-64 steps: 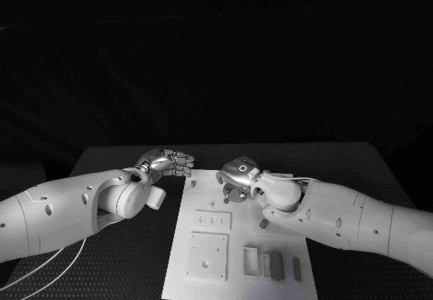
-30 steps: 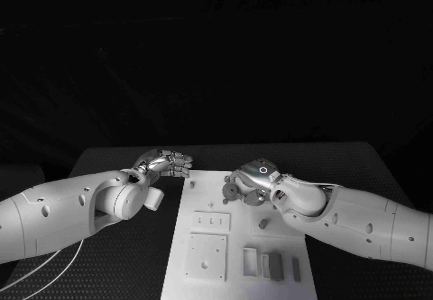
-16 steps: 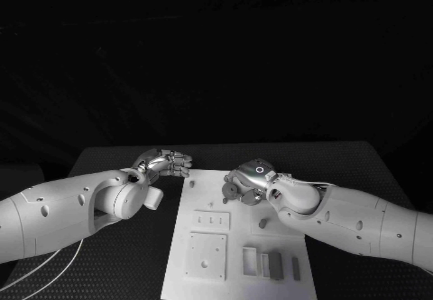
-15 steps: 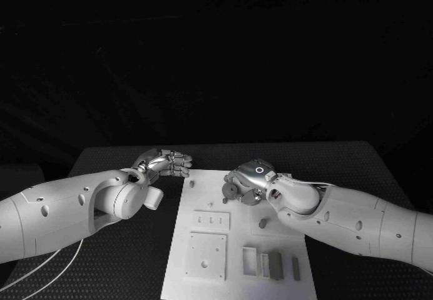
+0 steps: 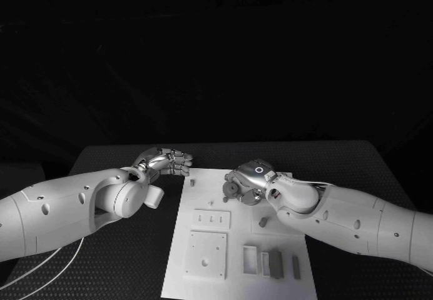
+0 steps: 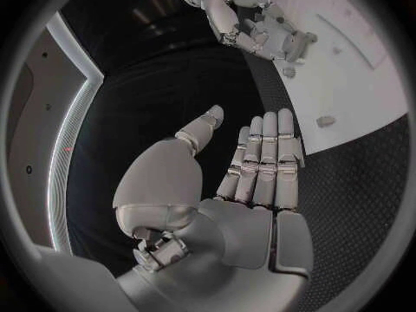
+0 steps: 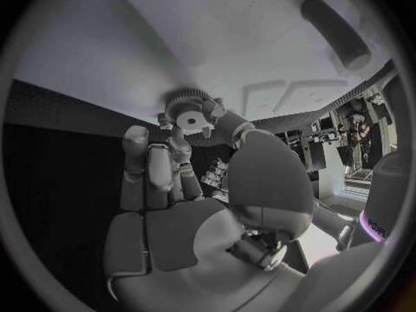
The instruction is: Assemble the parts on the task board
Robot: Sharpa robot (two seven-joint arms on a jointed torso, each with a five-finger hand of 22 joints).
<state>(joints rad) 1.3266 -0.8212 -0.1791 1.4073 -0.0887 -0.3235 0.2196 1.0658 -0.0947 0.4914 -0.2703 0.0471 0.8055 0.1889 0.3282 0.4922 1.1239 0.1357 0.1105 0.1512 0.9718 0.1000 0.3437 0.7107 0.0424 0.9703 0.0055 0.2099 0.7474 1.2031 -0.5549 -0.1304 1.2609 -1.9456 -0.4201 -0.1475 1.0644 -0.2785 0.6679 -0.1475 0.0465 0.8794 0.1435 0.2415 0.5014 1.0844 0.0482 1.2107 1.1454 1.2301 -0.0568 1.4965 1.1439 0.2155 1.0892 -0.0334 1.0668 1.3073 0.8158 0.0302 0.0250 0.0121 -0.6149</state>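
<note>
Head view: board (image 5: 209, 250) sits mid-table, a few parts (image 5: 274, 265) lying beside open trays at its near end. Right hand (image 5: 245, 182) is over the far end, pinching a small gear (image 5: 232, 189). Left hand (image 5: 165, 162) hovers just off the board's far left corner.

Left wrist: left hand (image 6: 247, 187) flat, fingers straight and close together, holding nothing.

Right wrist: fingertips (image 7: 177, 144) grip the gear (image 7: 186, 111) just above the board (image 7: 217, 35)

Black table (image 5: 108, 162); dark, unlit room behind.
</note>
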